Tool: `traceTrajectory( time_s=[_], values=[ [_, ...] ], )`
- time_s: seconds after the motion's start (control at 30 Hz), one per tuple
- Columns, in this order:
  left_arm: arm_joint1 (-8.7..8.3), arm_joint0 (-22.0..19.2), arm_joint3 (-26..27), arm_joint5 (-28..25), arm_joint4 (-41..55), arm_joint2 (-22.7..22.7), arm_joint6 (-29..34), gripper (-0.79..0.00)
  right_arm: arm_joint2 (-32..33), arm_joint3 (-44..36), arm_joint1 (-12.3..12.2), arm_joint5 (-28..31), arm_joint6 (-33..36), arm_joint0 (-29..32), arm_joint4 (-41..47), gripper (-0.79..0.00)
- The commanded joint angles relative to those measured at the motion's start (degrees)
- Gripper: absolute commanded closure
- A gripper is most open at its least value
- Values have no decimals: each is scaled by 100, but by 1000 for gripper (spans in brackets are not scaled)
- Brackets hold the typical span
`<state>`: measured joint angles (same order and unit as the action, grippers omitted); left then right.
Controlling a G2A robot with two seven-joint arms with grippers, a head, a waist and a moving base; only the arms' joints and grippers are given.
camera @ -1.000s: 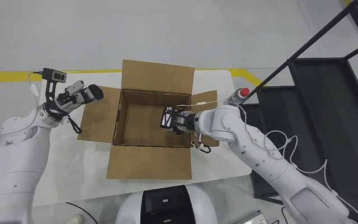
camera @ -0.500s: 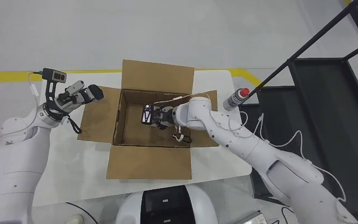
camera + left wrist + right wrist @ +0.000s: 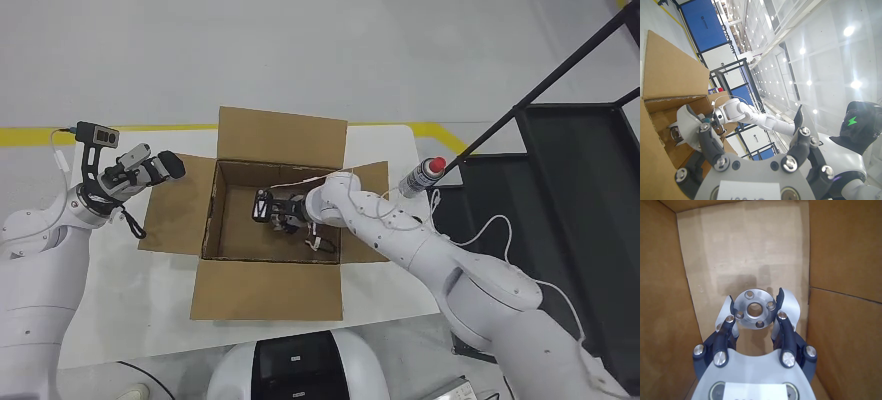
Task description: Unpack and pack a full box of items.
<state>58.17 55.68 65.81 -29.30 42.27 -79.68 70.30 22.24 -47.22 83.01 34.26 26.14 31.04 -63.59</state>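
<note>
In the box (image 3: 283,135) the right hand (image 3: 755,295) has slid toward 9 o'clock — grasping a flange (image 3: 743,307). The left hand (image 3: 744,111) hangs released.

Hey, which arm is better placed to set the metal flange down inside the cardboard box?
Right. The right hand is inside the cardboard box, shut on the metal flange. The left hand is open, outside the box beside a flap.

The box (image 3: 283,135) sits on the desk (image 3: 140,300). Inside it is the right pincer (image 3: 755,294), with a flange (image 3: 755,308) in its grip. A can (image 3: 422,176) stands right of the box, the left pincer (image 3: 165,165) left.
</note>
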Motion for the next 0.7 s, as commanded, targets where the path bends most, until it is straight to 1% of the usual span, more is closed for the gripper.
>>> traceTrajectory(
  time_s=[0.0,0.03,0.2,0.27,0.37,0.43,0.5,0.6,0.67],
  values=[
    [0,0,0,0,0,0,0,-785,-44,203,94,41,-34,-40,1,-637],
    [0,0,0,0,0,0,0,-785,-60,276,138,51,-64,-57,-1,-785],
    [0,0,0,0,0,0,0,-785,-74,457,268,204,-179,-157,-67,-785],
    [0,0,0,0,0,0,0,-785,-24,461,270,301,-285,-179,-65,-785],
    [0,0,0,0,0,0,0,-785,74,237,209,624,-456,-232,-136,-785],
    [0,0,0,0,0,0,0,-785,210,-63,106,858,-604,-229,-169,-785],
    [0,0,0,0,0,0,0,-785,443,-484,-56,1060,-731,-175,-168,-785],
    [0,0,0,0,0,0,0,-785,1014,-1354,-404,1321,-856,118,-43,-785],
    [0,0,0,0,0,0,0,-785,1489,-2109,-676,1526,-759,472,39,-785]
  ],
)
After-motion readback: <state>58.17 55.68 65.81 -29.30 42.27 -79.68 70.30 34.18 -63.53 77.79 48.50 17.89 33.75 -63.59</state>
